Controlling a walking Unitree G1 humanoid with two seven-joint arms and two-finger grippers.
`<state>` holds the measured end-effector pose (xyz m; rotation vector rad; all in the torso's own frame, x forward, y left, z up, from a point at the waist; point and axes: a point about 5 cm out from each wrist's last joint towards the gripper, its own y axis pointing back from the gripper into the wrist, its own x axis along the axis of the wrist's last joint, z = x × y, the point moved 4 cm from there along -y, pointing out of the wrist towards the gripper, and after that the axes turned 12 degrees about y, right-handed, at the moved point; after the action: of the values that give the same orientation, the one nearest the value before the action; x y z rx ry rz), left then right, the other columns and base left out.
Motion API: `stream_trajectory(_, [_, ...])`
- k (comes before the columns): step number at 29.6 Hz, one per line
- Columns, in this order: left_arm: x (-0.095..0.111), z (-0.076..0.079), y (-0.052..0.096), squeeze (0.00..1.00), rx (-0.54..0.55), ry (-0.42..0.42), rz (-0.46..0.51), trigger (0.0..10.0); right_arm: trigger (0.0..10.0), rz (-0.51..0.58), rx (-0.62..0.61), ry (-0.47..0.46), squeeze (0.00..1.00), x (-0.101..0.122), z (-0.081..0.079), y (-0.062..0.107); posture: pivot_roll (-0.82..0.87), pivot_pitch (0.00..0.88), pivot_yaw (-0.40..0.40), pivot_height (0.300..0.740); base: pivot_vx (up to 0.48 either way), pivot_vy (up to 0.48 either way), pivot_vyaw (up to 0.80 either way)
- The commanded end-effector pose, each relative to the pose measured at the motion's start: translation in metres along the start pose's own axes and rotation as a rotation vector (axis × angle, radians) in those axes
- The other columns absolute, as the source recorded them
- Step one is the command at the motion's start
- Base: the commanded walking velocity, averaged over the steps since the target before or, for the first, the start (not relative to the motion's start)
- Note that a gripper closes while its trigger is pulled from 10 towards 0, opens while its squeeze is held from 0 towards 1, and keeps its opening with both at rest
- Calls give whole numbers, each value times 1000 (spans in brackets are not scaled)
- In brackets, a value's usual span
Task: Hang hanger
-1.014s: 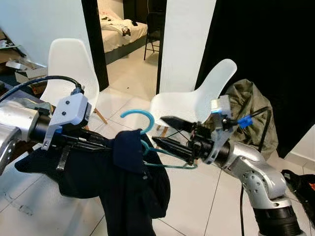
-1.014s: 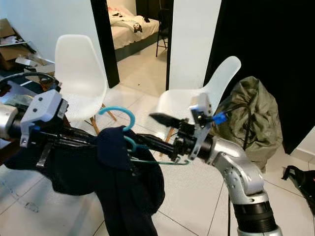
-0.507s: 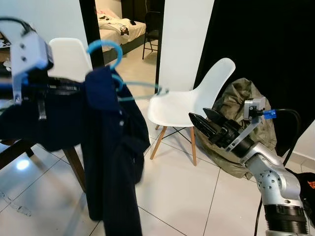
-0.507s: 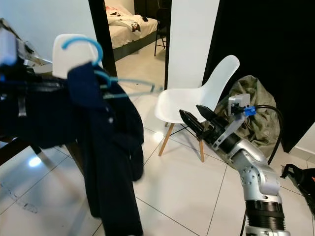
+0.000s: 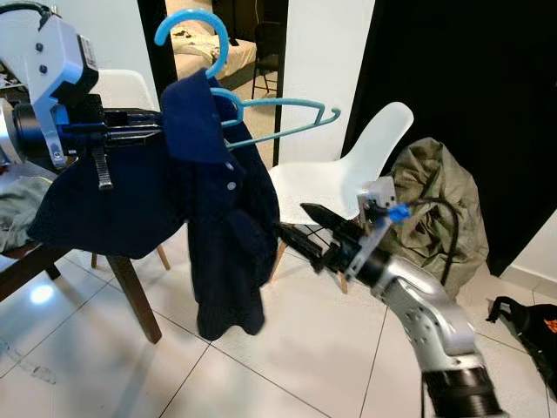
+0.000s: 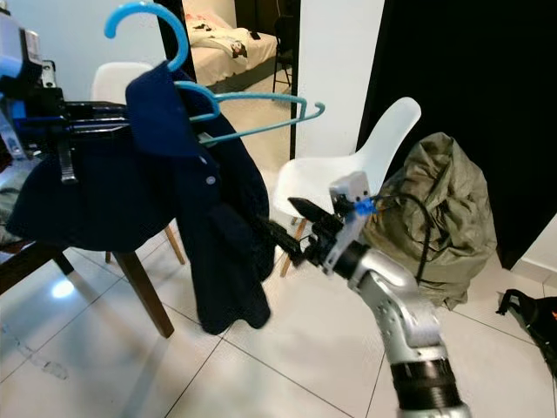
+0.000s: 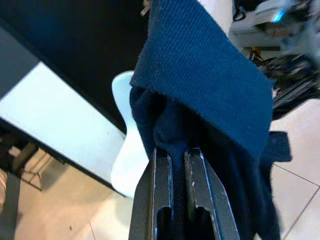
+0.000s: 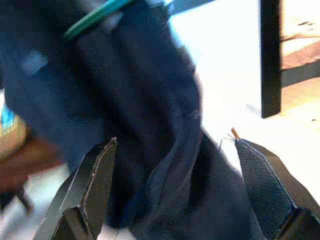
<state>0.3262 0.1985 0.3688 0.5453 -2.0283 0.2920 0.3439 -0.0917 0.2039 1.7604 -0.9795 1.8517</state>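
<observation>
Turquoise plastic hanger (image 5: 261, 109) raised high, with navy polo shirt (image 5: 187, 205) draped over it, in front of a white chair (image 5: 335, 178). Left gripper (image 7: 172, 167) clenched on the shirt collar, holding all up. Right gripper (image 5: 300, 228) spread wide, reaching toward the hanging shirt from the side, beside an olive bag (image 5: 435, 218).

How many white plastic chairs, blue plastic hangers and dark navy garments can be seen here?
White plastic chairs: 2, one behind the right gripper, one behind the left arm
Blue plastic hangers: 1
Dark navy garments: 1, clamped by the left gripper
Total: 4
</observation>
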Motion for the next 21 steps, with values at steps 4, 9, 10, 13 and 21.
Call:
stream_trajectory(4, [16,2,-1,0,-36,-22,89,10000,10000,15,-81,-80,0,3,13,2,29,0,-6,740,0,0,0])
stream_trajectory(9, [23,4,-3,0,-56,-27,129,10000,10000,-11,-138,-144,0,-3,18,0,25,0,-6,740,0,0,0])
stream_trajectory(10, [24,4,-4,0,-57,-30,136,10000,10000,-23,-127,-157,0,-6,14,-1,22,0,-6,740,0,0,0])
stream_trajectory(13, [27,5,-5,0,-63,-35,146,10000,10000,-55,-72,-176,0,-12,3,-3,22,0,-5,740,0,0,0])
stream_trajectory(21, [29,7,-8,0,-74,-42,156,10000,0,-91,158,-225,0,-18,-38,0,21,0,-4,740,0,0,0])
